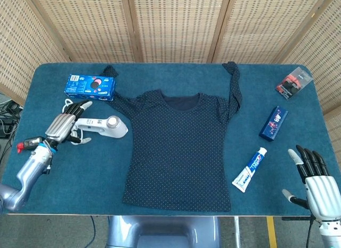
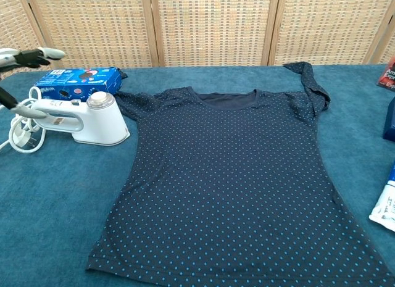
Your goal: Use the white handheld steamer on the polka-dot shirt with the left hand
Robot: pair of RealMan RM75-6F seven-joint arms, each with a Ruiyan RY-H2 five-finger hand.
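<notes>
The fingers (image 1: 80, 106) of the left hand (image 1: 62, 124) are spread and grasp nothing; their tips reach toward the handle end of the steamer (image 1: 104, 126) without closing on it, and in the chest view the fingertips (image 2: 52, 52) show at the upper left edge, with the thumb reaching down to the handle's back end. The steamer stands upright on its base on the table (image 1: 176, 69), its round head pointing toward the shirt (image 1: 178, 146) and just beside the near sleeve, with its coiled white cord (image 2: 21, 136) at the handle end.

As a judgement, the task looks about done: the hand has let go of the steamer, which rests off the shirt, so what is left is to draw the hand away. The shirt lies flat, front up, in the middle of the table, one sleeve folded up toward the far edge.

The right hand (image 1: 319, 181) hovers above the table at the near right corner, fingers apart and upright, holding nothing.

As for containers, a blue box (image 1: 90, 86) sits closed beyond the steamer, a smaller dark blue box (image 1: 274, 122) and a red and black packet (image 1: 294, 81) lie to the right; their contents cannot be seen. A toothpaste tube (image 1: 250, 169) lies capped near the shirt's hem.
</notes>
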